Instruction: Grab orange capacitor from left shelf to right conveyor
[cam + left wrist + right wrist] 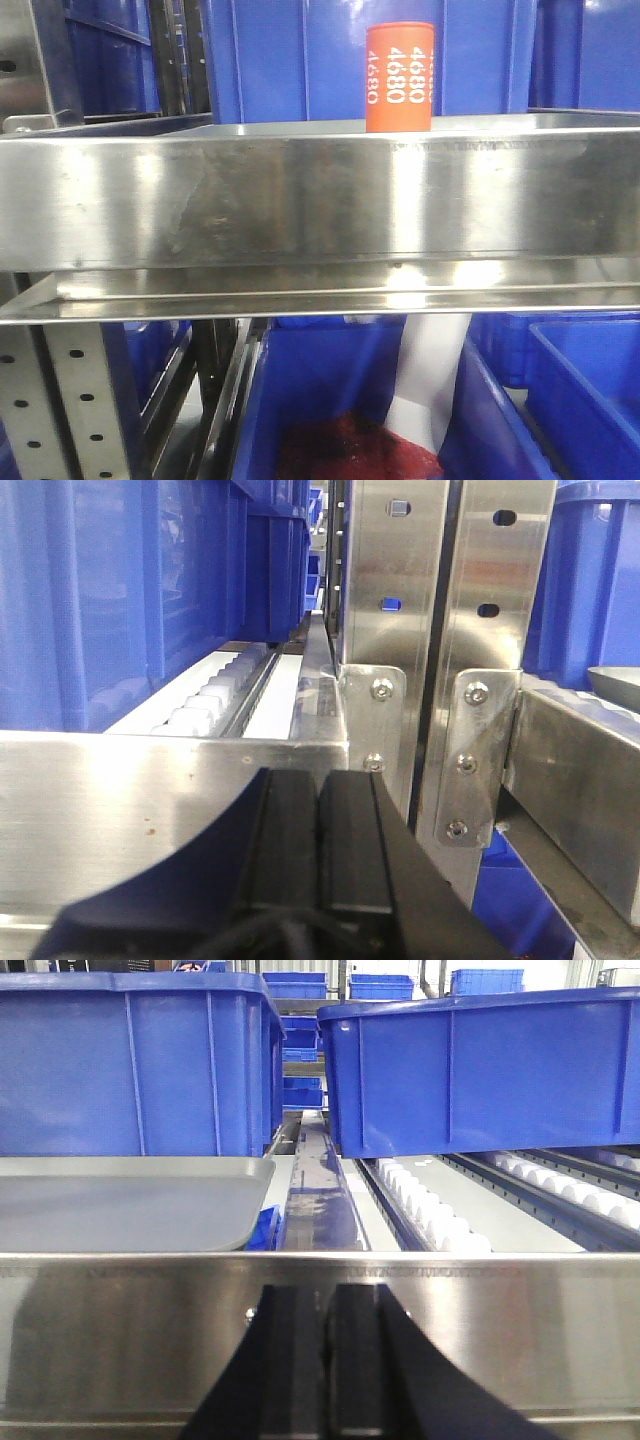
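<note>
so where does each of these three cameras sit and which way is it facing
Front view: level with the shiny steel shelf lip, facing the upright orange cylinder; no robot part shows.
Left wrist: behind the shut left gripper, facing perforated steel uprights.
Right wrist: behind the right gripper, facing blue plastic bins.
Shared: blue bins, steel lip.

The left end effector (318, 850) sits low in the view, its black fingers (285, 840) pressed together, in front of a shiny steel shelf lip (120, 810). Beyond the lip a white roller track (215, 695) runs beneath a blue plastic bin (120, 590). Perforated steel uprights (440, 630) with bolted brackets (475, 760) stand to the right
</note>
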You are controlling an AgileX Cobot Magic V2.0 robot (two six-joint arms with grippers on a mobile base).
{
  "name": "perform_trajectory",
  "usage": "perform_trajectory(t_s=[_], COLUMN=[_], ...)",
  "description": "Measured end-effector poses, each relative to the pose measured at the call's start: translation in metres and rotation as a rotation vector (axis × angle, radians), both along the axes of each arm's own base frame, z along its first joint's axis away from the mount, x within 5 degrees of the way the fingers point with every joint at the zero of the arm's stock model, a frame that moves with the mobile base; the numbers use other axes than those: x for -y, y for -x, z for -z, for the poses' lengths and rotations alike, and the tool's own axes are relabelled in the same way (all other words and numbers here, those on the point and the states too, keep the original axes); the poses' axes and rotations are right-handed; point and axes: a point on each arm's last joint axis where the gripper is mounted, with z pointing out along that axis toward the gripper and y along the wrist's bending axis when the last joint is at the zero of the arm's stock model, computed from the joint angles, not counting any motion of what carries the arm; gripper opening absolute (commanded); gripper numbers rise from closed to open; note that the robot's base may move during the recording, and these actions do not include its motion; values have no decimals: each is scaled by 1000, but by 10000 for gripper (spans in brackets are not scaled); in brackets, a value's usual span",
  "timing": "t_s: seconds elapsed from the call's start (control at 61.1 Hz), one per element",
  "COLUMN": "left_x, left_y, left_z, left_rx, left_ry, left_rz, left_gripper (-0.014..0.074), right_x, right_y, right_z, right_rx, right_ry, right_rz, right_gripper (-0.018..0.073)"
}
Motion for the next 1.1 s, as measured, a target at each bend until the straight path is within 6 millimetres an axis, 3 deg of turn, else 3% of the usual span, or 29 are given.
perform_trajectory(t_s=[0.376,0.638,0.769,0.884,1.097], left_x=[0,0,0,0,0], left_y=[0,0,0,0,0], left_z=[0,0,0,0,0], left_rx=[0,0,0,0,0], left_ry=[0,0,0,0,0], left_rz=[0,0,0,0,0], left_gripper=[-126,-126,-126,-126,-126], right_x=[0,0,-2,-3,-14], right_y=[0,4,12,15,-18], right_z=[-3,-23,-59,-106,-167], right_rx=[30,205,247,251,109], right_ry=[-29,-118,-35,-18,-28], right_rz=[-1,-19,-25,-52,-202], right_gripper=[53,53,53,76,155])
